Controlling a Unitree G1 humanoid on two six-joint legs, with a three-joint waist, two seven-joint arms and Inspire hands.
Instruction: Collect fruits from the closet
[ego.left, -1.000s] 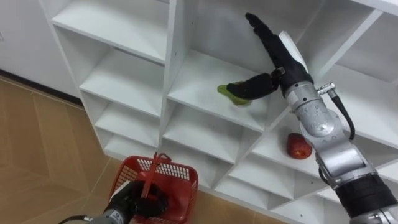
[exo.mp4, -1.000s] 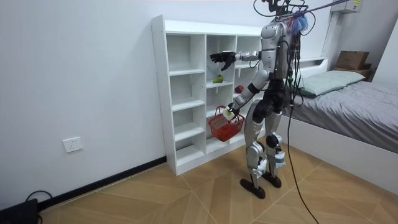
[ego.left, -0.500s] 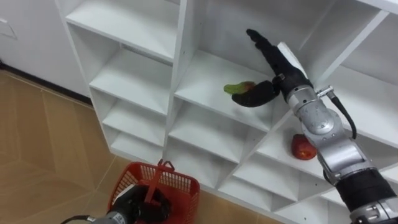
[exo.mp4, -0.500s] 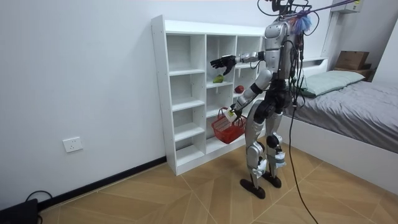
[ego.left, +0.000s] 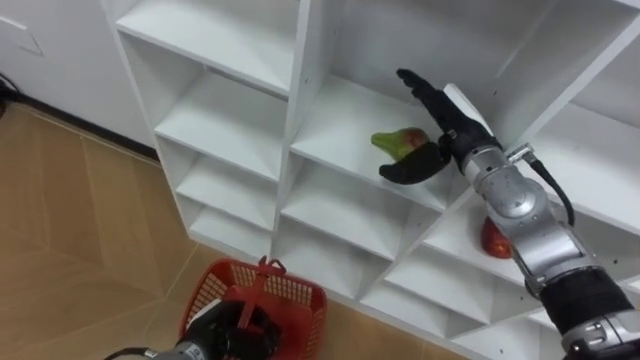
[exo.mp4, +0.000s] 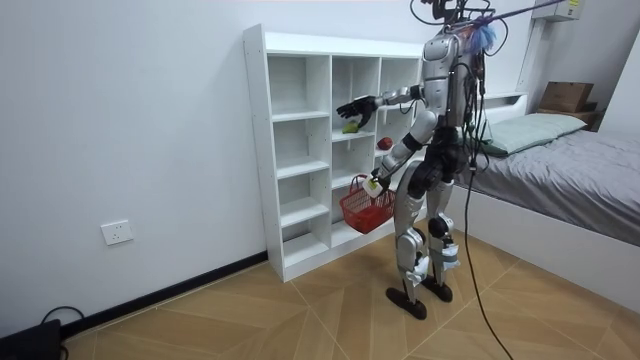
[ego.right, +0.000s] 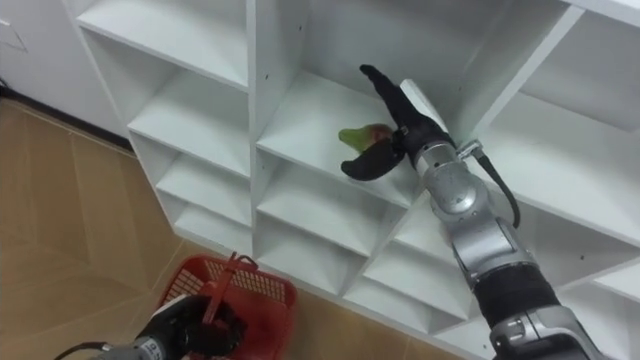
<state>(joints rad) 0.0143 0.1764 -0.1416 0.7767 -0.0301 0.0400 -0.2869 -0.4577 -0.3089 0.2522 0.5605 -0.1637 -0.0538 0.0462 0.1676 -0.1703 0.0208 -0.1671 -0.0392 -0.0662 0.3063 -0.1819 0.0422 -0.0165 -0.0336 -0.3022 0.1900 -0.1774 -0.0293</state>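
A green-and-red fruit (ego.left: 398, 141) lies on a middle shelf of the white closet (ego.left: 300, 120). My right hand (ego.left: 447, 118) is open just right of it, fingers straight and reaching over the shelf, thumb spread in front of the fruit. A red apple (ego.left: 496, 241) sits one compartment lower to the right, partly hidden by my forearm. Low in the view, my left hand (ego.left: 222, 336) is shut on the handle of a red basket (ego.left: 283, 293). In the room view I stand facing the closet (exo.mp4: 300, 150), with the basket (exo.mp4: 363, 207) hanging at hip height.
The other closet compartments around the fruit are bare. Wooden floor (ego.left: 70, 240) lies to the left below the shelves. In the room view a bed (exo.mp4: 560, 170) stands behind me on the room view's right.
My right hand has come down and closer to the green-and-red fruit, its thumb now in front of it. The eye view has shifted, and the basket has hardly moved.
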